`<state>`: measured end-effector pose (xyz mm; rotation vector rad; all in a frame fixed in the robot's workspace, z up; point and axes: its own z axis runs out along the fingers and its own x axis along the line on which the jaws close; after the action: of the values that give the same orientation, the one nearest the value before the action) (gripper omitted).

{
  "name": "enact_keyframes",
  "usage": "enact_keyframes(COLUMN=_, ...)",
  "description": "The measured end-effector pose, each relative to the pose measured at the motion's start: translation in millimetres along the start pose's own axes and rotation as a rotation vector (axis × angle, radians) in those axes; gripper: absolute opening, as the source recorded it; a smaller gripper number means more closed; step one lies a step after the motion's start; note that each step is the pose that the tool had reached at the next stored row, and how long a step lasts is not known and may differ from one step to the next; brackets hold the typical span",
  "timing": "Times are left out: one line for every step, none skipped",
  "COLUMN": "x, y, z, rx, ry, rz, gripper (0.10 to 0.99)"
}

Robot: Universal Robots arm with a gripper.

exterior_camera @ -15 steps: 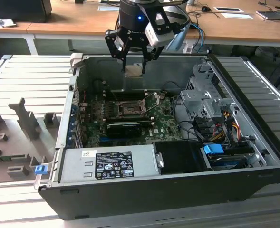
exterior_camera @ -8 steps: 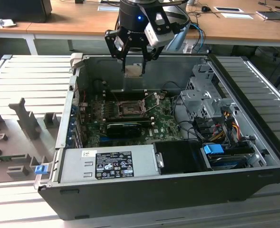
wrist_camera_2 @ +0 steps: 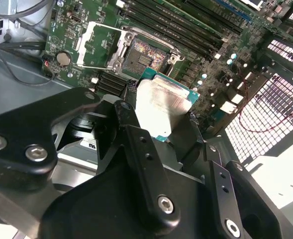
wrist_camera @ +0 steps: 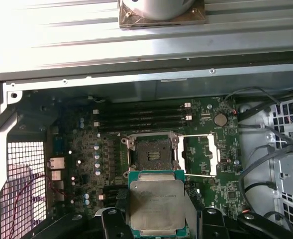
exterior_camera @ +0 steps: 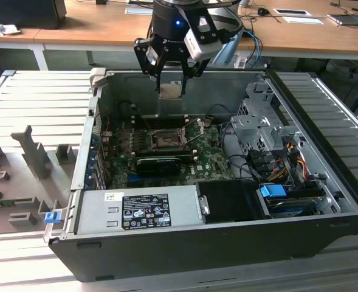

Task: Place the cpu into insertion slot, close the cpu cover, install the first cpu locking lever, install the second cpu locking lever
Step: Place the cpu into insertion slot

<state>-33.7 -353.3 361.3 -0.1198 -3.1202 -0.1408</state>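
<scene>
Exterior view: gripper [exterior_camera: 170,84] hangs over the far rim of the open case [exterior_camera: 166,250], black fingers [wrist_camera_2: 136,144] clamped on opposite edges of the cpu [wrist_camera: 156,206], which is held flat, metal top up, well above the board. Slot [wrist_camera: 152,155] sits on the green board below, bare, with its dark pin field exposed and a silvery rim around it. Cover [wrist_camera: 201,154] is flipped open, lying beside the slot on the coin cell [wrist_camera: 220,119] side; board shows through its square window. Thin wire levers [exterior_camera: 195,131] stand raised next to the slot. Open room straight above the slot. Memory slots [wrist_camera: 141,118] run close along one edge, more lie on the other side of the socket, and the drive cage [exterior_camera: 258,121] and loose cables [exterior_camera: 288,158] crowd the exterior view's right. Power supply [exterior_camera: 136,210] fills the near wall. In both wrist views the fingers and gripper body cut off the board behind them; fingertip contact itself is hard to make out. Cpu top is a pale, scuffed silver-grey square, with a teal-green substrate edge showing around it. Case walls are grey sheet metal, perforated in places.
</scene>
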Motion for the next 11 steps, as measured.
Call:
enact_keyframes(x=0.0, y=0.0, z=0.0, rx=0.0, ry=-0.0003, rz=0.003, gripper=0.529)
enact_keyframes(x=0.0, y=0.0, z=0.0, rx=0.0, ry=-0.0004, rz=0.005, gripper=0.529)
enact_keyframes(x=0.0, y=0.0, z=0.0, rx=0.0, ry=-0.0005, rz=0.006, gripper=0.529)
enact_keyframes(x=0.0, y=0.0, z=0.0, rx=0.0, ry=-0.0007, rz=0.007, gripper=0.529)
enact_keyframes(x=0.0, y=0.0, z=0.0, rx=0.0, ry=-0.0008, rz=0.009, gripper=0.529)
enact_keyframes(x=0.0, y=0.0, z=0.0, rx=0.0, ry=-0.0009, rz=0.011, gripper=0.529)
enact_keyframes(x=0.0, y=0.0, z=0.1, rx=0.0, ry=-0.0011, rz=0.013, gripper=0.529)
enact_keyframes(x=0.0, y=0.0, z=0.1, rx=0.0, ry=-0.0012, rz=0.014, gripper=0.529)
enact_keyframes(x=0.0, y=0.0, z=0.1, rx=0.0, ry=-0.0013, rz=0.015, gripper=0.529)
enact_keyframes(x=0.0, y=0.0, z=0.1, rx=0.0, ry=-0.0014, rz=0.016, gripper=0.529)
enact_keyframes(x=0.0, y=0.0, z=0.1, rx=0.0, ry=-0.0015, rz=0.017, gripper=0.529)
